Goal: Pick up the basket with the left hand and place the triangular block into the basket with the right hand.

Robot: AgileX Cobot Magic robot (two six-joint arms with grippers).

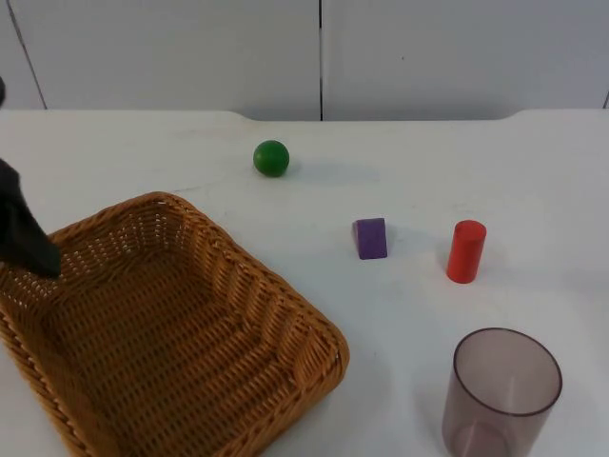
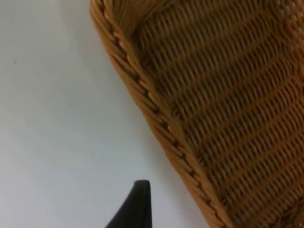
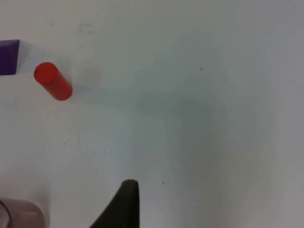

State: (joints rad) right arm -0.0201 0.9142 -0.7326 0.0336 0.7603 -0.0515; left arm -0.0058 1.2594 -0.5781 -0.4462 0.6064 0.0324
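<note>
The wicker basket [image 1: 285,314] stands on the table at the front left, and its woven rim [image 2: 156,118] runs close by in the left wrist view. My left gripper [image 1: 38,249] hangs at the basket's far left rim, just above or touching it. The purple triangular block [image 1: 371,238] lies on the table right of the basket, well apart from it; the right wrist view catches its edge [image 3: 9,57]. My right gripper [image 3: 124,204] hovers over bare table, away from the block.
A red cylinder [image 1: 466,251] [image 3: 53,81] stands just right of the purple block. A green ball [image 1: 271,158] rests further back. A translucent brownish cup [image 1: 501,390] [image 3: 23,213] stands at the front right. The grey partition wall closes the back.
</note>
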